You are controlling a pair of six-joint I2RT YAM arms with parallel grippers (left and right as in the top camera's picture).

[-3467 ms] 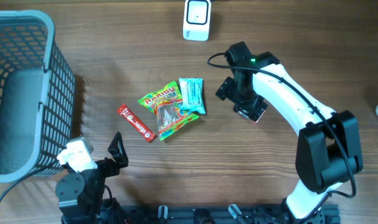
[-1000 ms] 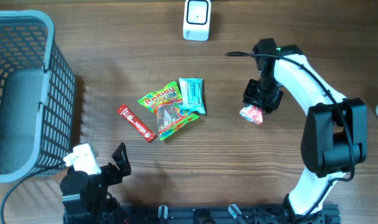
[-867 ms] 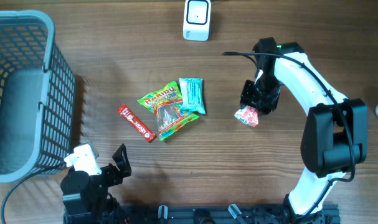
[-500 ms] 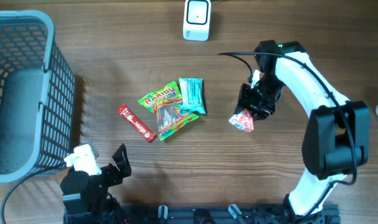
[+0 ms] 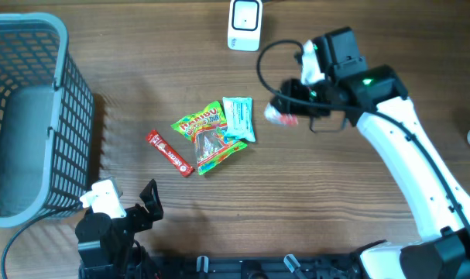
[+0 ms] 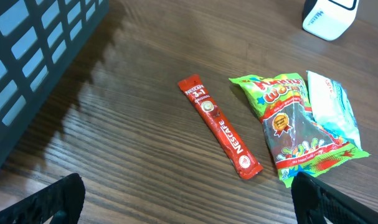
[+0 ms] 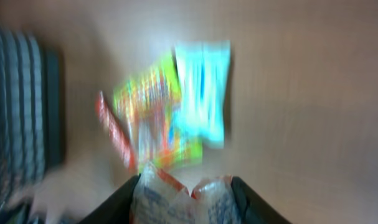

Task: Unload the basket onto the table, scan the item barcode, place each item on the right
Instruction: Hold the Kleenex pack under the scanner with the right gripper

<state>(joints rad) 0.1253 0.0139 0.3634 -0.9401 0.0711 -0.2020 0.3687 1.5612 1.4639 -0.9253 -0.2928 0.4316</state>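
R gripper (image 5: 290, 111) is clamped on the packet (image 5: 278, 117), jaws partway closed on its crimped end; the packet hangs in the air over the table (image 5: 358, 232), right of the teal pack (image 5: 238, 118) and below-right of the scanner (image 5: 245, 23), not yet in front of it. L gripper (image 6: 185, 186) sits parked near the basket (image 5: 25, 116), jaws fully apart, holding nothing. Step in hand, as judged: carry the packet to the scanner and present the barcode. To do it well: bring the packet face-on to the scanner window, flat, not edge-on; hold steady for a moment, since the R wrist view is smeared and a code in motion prob. won't read. Which side carries the barcode can't be told from these views; if no read, roll the wrist to show the other face. Grip is on soft film, so avoid extra squeeze; creases across the code may spoil a read. Materials: packet is thin, glossy red/white film, crinkled, limp. Gummy bag (image 5: 207, 136) and teal pack are shiny pillow packs, partly overlapping. Stick (image 5: 169, 153) is a slim red sachet, flat. Scanner is a white rounded plastic block. Basket is rigid blue-grey mesh. Table is wood-grain, matte.
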